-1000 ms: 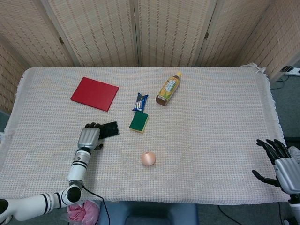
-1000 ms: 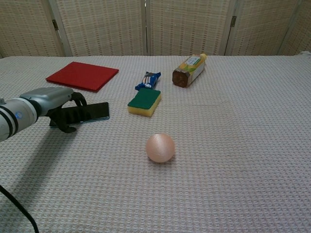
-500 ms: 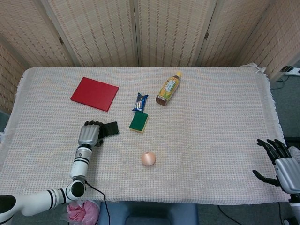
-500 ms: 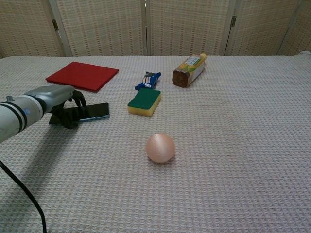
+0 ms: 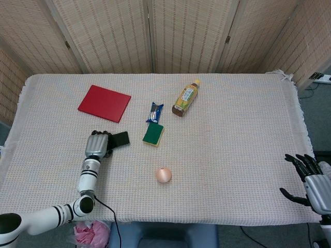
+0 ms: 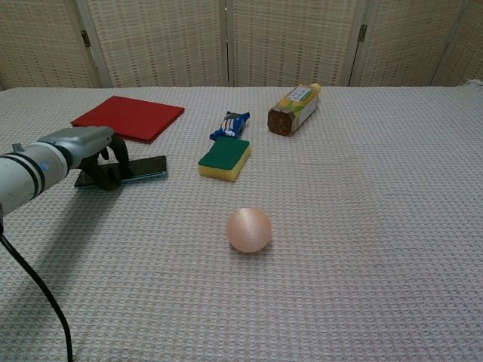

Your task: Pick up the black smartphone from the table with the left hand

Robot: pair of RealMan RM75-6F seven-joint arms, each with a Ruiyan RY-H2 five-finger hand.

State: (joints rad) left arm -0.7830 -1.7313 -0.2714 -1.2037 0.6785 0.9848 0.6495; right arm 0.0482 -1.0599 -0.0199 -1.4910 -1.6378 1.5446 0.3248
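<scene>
Left hand (image 6: 84,151) clasping black smartphone (image 6: 145,167) at near left, phone on table (image 6: 362,226); lift remaining

Woven folding screens (image 5: 165,33) across top of frame; table (image 5: 238,155) w/ beige cloth; grey floor (image 5: 316,111) at right.

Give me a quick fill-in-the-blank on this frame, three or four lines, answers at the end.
1. The left hand rests on the black ____.
2. The sponge has a ____ top over a yellow base.
3. The bottle lies on its ____.
4. The flat red pad is ____ in colour.

Missing words: smartphone; green; side; red
</scene>
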